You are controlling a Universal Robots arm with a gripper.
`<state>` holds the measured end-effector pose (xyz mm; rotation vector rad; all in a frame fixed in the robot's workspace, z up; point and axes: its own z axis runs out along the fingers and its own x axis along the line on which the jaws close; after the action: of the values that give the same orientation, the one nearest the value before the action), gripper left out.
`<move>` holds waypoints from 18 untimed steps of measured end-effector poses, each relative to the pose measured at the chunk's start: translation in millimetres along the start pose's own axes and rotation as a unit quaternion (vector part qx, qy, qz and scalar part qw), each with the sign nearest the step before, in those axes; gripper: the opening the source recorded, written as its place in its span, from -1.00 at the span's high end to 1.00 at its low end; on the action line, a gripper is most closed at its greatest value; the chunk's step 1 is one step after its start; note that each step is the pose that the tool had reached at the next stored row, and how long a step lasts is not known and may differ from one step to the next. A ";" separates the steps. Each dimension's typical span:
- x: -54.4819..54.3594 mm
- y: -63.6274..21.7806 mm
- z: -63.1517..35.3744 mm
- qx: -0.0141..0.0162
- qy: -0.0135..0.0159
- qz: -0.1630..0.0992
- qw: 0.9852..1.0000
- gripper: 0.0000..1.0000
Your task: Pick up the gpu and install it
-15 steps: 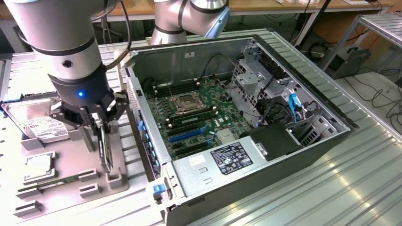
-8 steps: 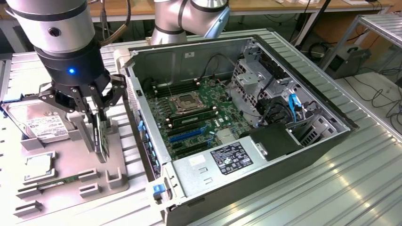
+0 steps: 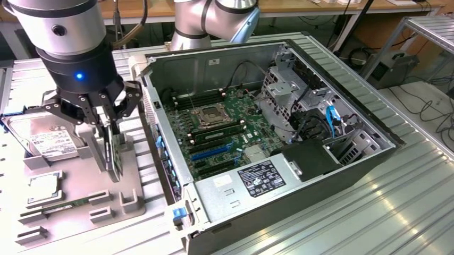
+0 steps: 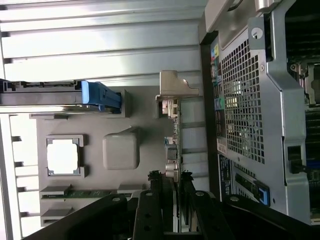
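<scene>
Closest in the exterior view, the black multi-fingered gripper (image 3: pixel 106 119) pinches the thin green-and-black gpu (image 3: pixel 114 151), held on edge above a grey slotted tray (image 3: pixel 85 180) at nine o'clock of the open metal computer case (image 3: pixel 206 61), upright and already lifted out; the wrist view has the fingers (image 4: pixel 155 210) half-closed, clamping its edge.

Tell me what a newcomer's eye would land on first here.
The open computer case lies in the middle of the exterior view, its green circuit board bared. On that view's left, the robot's hand sits at the top of a graphics card held on edge above a grey tray.
</scene>
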<state>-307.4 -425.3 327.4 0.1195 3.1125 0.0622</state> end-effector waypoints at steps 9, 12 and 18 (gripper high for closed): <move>-0.2 0.6 -7.8 0.000 0.000 0.000 1.000 0.46; -0.2 0.8 -10.7 0.000 0.000 0.000 1.000 0.46; -0.4 1.3 -16.4 0.000 0.000 0.000 1.000 0.46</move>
<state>-307.4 -424.7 343.9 0.1194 3.1124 0.0622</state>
